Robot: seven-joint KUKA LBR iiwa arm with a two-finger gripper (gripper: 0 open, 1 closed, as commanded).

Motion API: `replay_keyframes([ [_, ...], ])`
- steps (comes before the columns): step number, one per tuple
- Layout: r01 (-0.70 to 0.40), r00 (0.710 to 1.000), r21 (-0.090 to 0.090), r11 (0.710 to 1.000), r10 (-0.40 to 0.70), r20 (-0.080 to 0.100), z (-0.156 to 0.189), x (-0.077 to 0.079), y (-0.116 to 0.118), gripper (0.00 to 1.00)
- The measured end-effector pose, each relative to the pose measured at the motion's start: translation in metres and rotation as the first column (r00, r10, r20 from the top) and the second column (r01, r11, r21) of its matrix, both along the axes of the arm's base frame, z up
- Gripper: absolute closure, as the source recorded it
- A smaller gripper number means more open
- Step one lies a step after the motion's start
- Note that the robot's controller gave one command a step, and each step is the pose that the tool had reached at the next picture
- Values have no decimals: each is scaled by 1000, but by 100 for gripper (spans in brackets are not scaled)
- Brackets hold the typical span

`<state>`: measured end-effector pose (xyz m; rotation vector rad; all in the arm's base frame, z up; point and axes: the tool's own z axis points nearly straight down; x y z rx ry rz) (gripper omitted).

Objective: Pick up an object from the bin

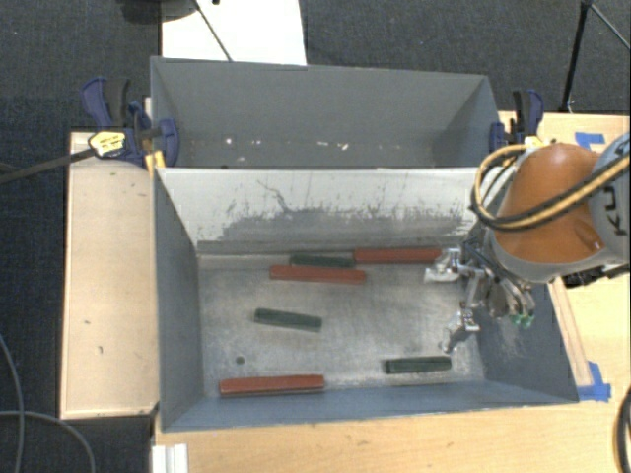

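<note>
Lying just outside jaws, front green bar

The light is soft and even, and it seems to come from above. The floor of the bin is moderately bright, its left wall a little darker. The orange cover on the wrist has a mild shine, no hard glare. The white sheet beyond the far edge is brightest.

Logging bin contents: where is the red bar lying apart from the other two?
In the camera view, the red bar lies at the lower left of the bin floor, along the near wall, below a dark green bar, far left of the gripper.
</note>
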<state>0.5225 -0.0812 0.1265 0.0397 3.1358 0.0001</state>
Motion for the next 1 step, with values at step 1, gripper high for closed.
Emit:
replay_keyframes([
  [1, -135, 991, 0, 991, 135, -6, -24, -26, 8, 0],
])
